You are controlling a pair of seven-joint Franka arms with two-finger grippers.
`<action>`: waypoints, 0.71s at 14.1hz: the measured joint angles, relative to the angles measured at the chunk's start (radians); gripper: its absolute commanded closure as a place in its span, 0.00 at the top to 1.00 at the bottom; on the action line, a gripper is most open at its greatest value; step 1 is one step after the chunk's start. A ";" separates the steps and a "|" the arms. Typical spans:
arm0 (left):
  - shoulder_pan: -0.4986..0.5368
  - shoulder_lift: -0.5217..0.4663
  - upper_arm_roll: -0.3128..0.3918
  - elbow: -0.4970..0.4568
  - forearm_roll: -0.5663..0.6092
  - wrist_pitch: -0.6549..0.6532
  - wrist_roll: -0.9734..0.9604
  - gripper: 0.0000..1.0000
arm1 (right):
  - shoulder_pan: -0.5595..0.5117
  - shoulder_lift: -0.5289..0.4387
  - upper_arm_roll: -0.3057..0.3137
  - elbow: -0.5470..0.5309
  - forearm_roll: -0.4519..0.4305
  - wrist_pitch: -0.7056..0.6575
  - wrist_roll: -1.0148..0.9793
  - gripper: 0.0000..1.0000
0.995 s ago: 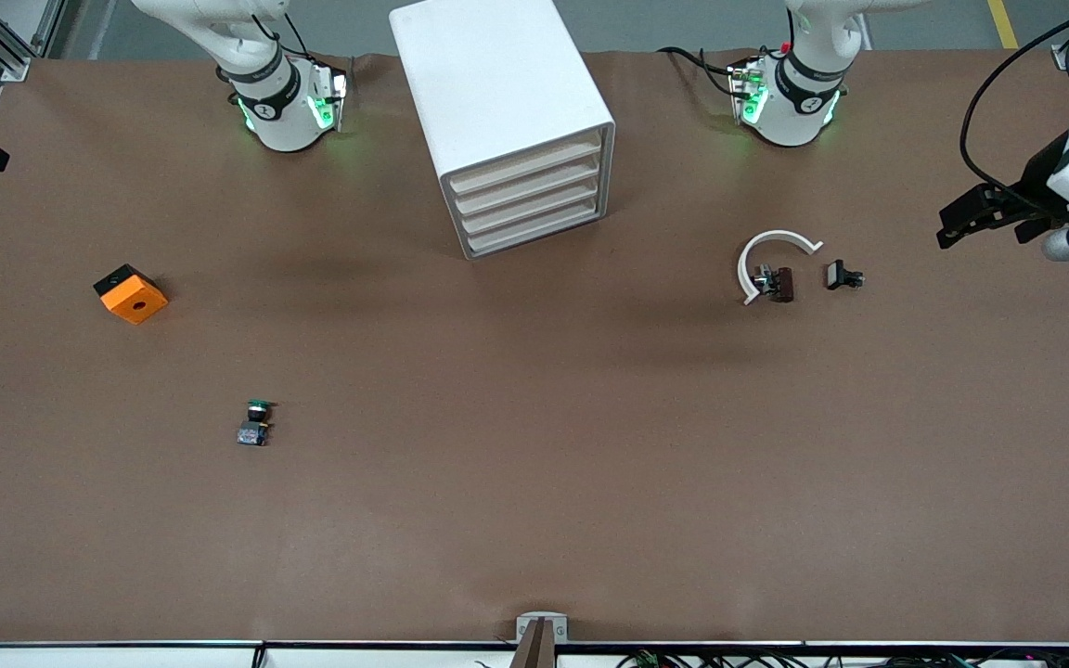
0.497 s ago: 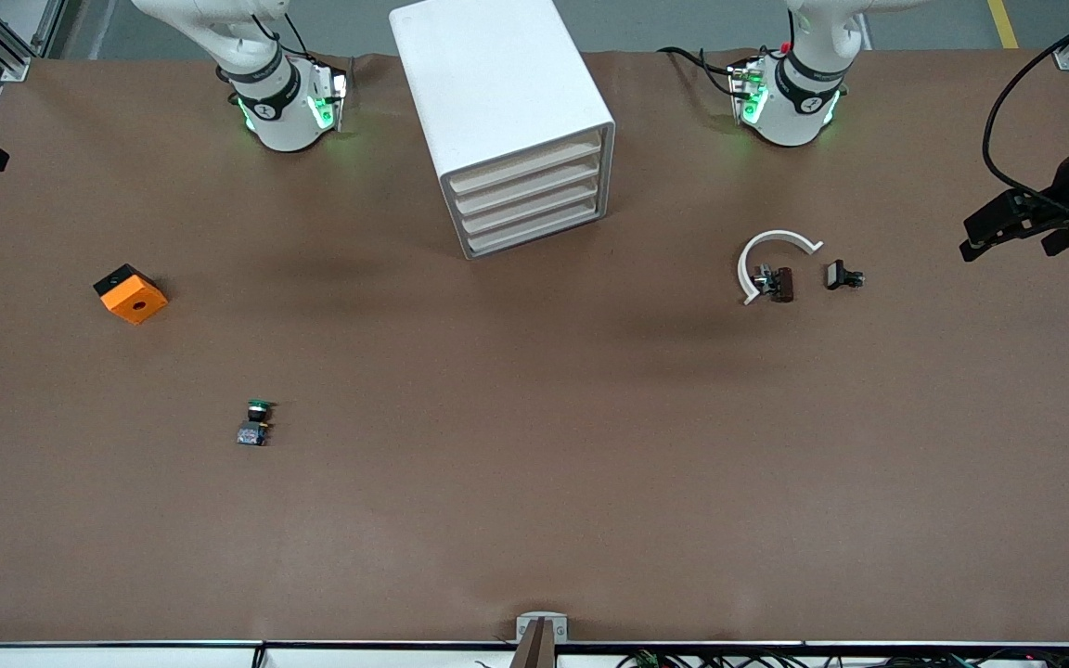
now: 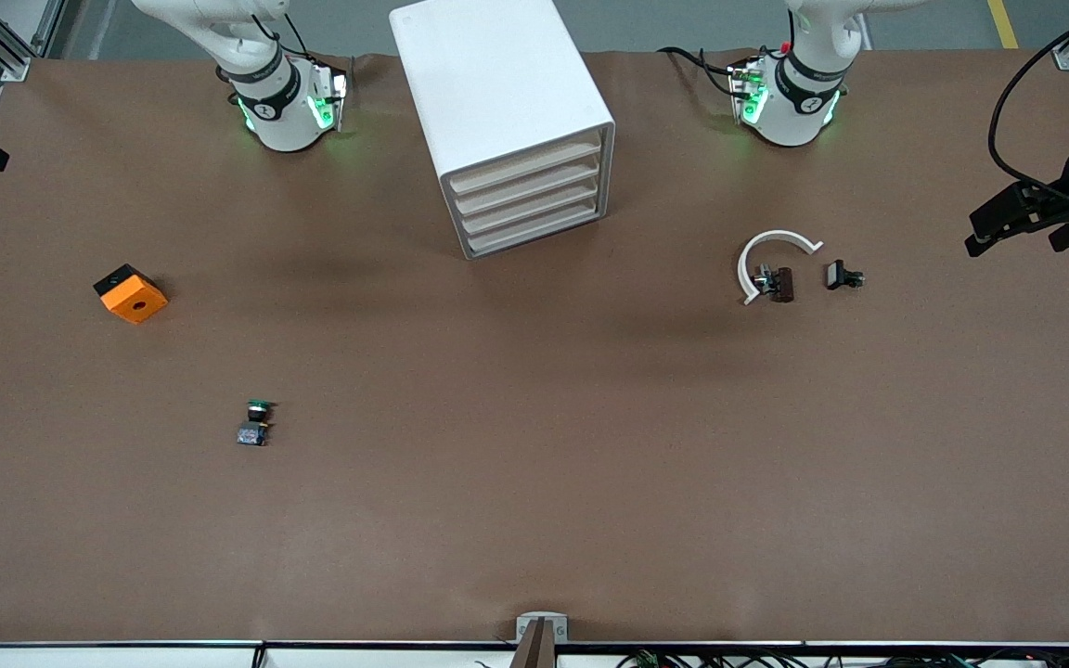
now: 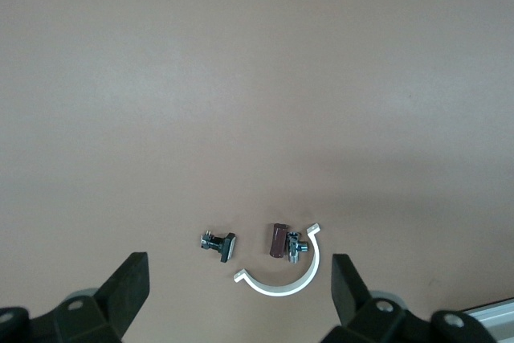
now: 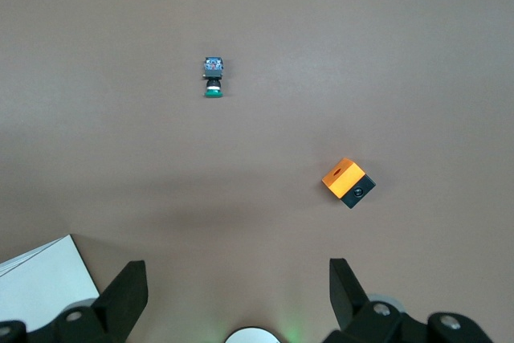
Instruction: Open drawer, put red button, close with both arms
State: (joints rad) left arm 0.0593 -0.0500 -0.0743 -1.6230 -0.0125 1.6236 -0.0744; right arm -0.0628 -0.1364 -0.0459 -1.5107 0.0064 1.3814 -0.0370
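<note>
Drawers (image 3: pixel 527 197) shut, insides hidden

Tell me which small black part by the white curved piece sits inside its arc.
The brown-and-metal part sits within the white curved piece; the black clip lies outside, toward the left arm's end.

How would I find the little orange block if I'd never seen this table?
Start at the white drawer cabinet and go toward the right arm's end of the table. The orange block sits there alone, a bit nearer the front camera. It is the only orange thing, with a dark hole on top and a black side.
</note>
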 measured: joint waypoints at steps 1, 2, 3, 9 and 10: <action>0.000 0.000 0.000 0.000 0.000 -0.001 0.000 1.00 | 0.000 0.000 0.000 0.000 0.000 0.000 0.000 1.00; 0.001 0.002 0.000 0.000 0.000 -0.001 0.000 1.00 | 0.000 0.000 0.000 0.000 0.000 0.000 0.000 1.00; 0.002 0.005 0.000 0.000 0.000 -0.001 0.000 1.00 | 0.000 0.000 0.000 0.000 0.000 0.000 0.000 1.00; 0.003 0.016 0.000 0.002 0.000 -0.001 0.000 1.00 | 0.000 0.000 0.000 0.000 0.000 -0.001 0.000 1.00; 0.003 0.016 0.000 0.002 0.000 -0.001 0.000 1.00 | 0.000 0.000 0.000 0.000 0.000 -0.002 0.000 1.00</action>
State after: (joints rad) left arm 0.0622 -0.0335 -0.0739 -1.6211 -0.0125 1.6222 -0.0745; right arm -0.0628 -0.1364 -0.0459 -1.5107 0.0064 1.3799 -0.0371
